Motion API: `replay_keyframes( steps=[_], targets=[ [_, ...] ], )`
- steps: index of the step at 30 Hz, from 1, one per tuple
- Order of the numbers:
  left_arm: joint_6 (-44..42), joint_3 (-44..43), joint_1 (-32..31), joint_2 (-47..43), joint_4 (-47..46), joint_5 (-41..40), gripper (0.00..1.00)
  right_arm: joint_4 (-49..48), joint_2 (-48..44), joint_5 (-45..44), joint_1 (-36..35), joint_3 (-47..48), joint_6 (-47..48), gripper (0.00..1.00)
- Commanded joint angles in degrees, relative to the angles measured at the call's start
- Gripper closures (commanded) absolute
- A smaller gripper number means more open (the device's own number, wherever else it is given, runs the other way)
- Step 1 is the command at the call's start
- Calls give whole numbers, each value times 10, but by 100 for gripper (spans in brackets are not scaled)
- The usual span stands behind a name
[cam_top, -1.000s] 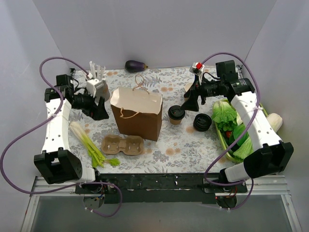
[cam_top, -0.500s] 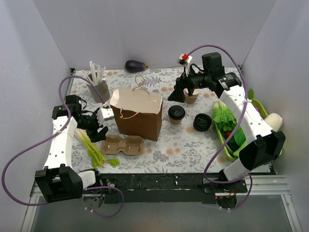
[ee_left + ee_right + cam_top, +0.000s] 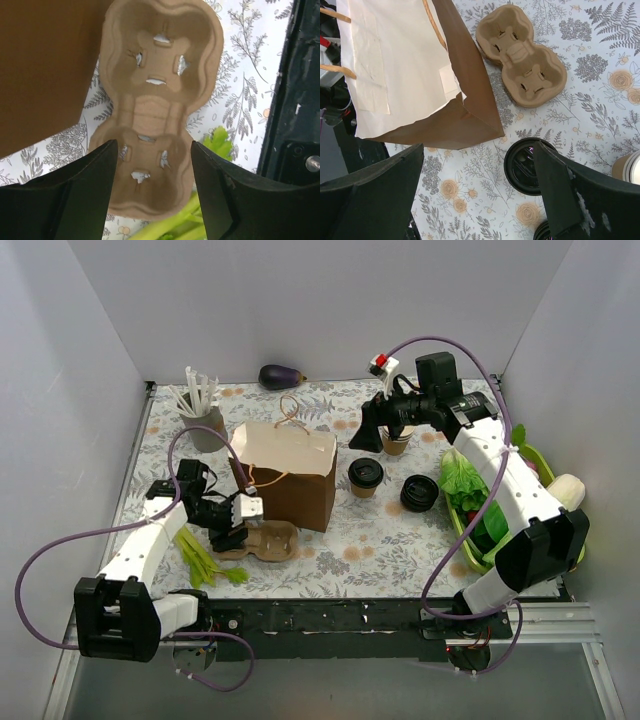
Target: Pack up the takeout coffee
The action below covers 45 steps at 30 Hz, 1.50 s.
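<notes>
Coffee cup (image 3: 365,477) stands on the table below the open right claw (image 3: 366,437).

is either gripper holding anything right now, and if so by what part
Nothing is held. The left gripper is open above the cardboard cup carrier; the right gripper is open above the lidded coffee cup.

One brown paper bag (image 3: 284,475), one two-cup pulp carrier (image 3: 262,540), one lidded takeout coffee (image 3: 365,477), one pile of black lids (image 3: 419,493), one stack of lidless cups (image 3: 397,440) at two o'clock, one eggplant (image 3: 281,376) at twelve, one straw holder (image 3: 203,420), two arms.
</notes>
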<state>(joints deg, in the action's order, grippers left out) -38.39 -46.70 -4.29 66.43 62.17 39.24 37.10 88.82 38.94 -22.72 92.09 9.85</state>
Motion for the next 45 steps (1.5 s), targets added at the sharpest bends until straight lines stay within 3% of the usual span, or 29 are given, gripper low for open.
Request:
replay_keyframes(
  steps=[1, 14, 38, 42, 45],
  targets=[
    [24, 15, -23, -9, -91, 7, 40, -7, -30, -16, 0, -8, 4, 2],
    [29, 47, -85, 1, -118, -29, 54, -8, -37, -29, 0, -23, 8, 2],
    [9, 61, -86, 39, -141, -59, 61, -10, -24, -24, 0, -25, 6, 2],
    [6, 64, -86, 33, -140, -58, 68, -11, -19, -23, 0, -24, 6, 2],
    [26, 49, -86, 21, -123, -48, 81, -5, -18, -24, 0, -15, 10, 2]
  ],
)
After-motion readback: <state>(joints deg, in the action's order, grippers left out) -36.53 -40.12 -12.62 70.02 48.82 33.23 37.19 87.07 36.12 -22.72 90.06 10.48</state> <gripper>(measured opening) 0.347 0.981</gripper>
